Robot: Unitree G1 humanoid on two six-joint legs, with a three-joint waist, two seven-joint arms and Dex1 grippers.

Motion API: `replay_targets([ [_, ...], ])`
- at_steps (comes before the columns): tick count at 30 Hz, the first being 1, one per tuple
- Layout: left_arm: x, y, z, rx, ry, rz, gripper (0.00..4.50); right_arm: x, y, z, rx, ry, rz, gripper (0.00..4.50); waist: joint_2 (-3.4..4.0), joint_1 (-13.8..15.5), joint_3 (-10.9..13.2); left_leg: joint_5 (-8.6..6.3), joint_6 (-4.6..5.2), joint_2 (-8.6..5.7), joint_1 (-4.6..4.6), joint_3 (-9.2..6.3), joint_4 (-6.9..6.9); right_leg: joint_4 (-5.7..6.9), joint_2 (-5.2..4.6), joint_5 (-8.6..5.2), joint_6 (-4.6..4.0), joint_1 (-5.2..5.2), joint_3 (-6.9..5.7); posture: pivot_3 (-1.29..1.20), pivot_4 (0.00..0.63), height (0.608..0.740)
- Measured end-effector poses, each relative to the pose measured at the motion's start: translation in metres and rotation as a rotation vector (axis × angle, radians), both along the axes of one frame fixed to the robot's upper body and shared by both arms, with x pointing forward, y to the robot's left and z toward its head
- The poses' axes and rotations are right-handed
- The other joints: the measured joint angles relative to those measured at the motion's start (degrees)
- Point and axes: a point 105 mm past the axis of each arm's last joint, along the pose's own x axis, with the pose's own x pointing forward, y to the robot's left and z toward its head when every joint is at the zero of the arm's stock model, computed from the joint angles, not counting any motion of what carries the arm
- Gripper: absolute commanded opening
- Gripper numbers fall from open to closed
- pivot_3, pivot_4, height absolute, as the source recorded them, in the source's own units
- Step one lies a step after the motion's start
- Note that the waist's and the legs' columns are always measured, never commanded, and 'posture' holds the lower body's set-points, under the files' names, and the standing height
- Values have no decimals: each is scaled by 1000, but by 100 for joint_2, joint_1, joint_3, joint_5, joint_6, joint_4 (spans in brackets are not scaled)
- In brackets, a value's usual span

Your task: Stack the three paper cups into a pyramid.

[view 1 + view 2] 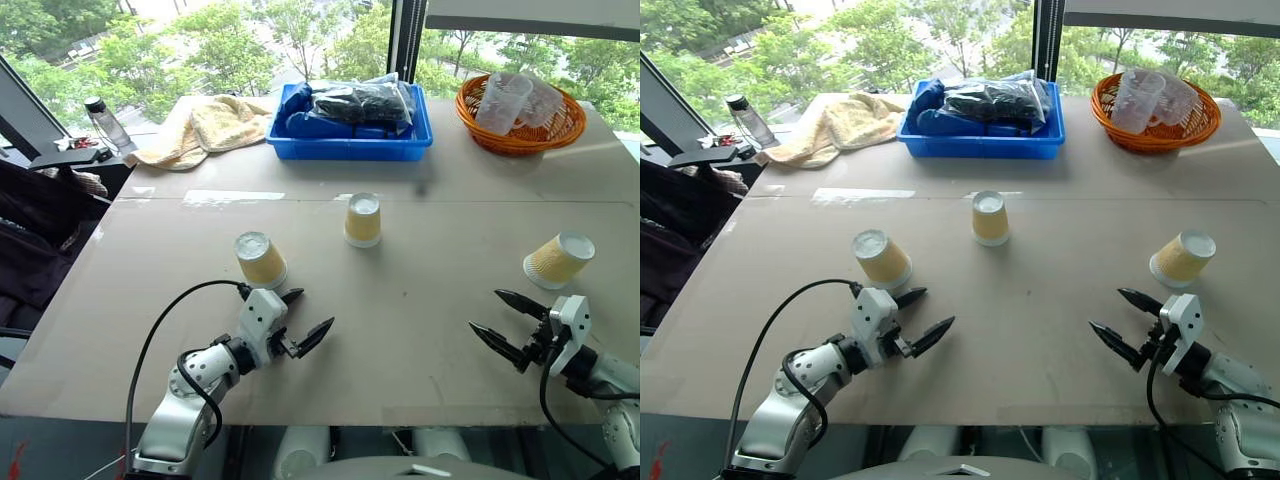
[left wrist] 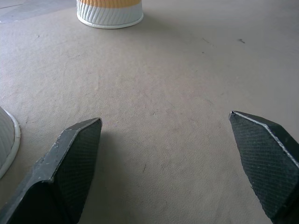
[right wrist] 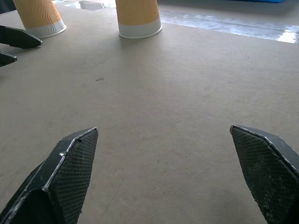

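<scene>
A: So, both grippers, left (image 1: 307, 314) and right (image 1: 505, 324), hang wide apart and empty over the table (image 1: 400, 330).

B: Cups? One (image 1: 260, 259) just beyond the left gripper, one (image 1: 559, 260) near the right, one (image 1: 363, 220) mid-table, probably all upside down. Close on the ribbed side, gently. Farther: bin (image 1: 350, 140), basket (image 1: 520, 135), windows.

3 paper cups, all upside down on the tan table (image 1: 400, 330), white bases up, pale yellow ribbed sides, white rims on the surface, none stacked. Middle cup (image 1: 363, 220) stands just in front of the blue bin (image 1: 350, 140). Left cup (image 1: 260, 259) is nearer the table's front edge, off to the bin's left. Right cup (image 1: 558, 260) sits well apart to the bin's right, below the orange basket (image 1: 520, 125).
</scene>
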Motion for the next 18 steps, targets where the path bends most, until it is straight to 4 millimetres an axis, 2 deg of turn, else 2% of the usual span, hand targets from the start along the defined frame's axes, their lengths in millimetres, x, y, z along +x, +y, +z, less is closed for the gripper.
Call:
replay_targets([
  [18,0,3,1,-42,-24,42,4455,2,4,-2,-25,-9,32,4500,-14,-5,11,0,0,1,-1,0,-1,0,3,4,-7,-1,0,0,150,733],
])
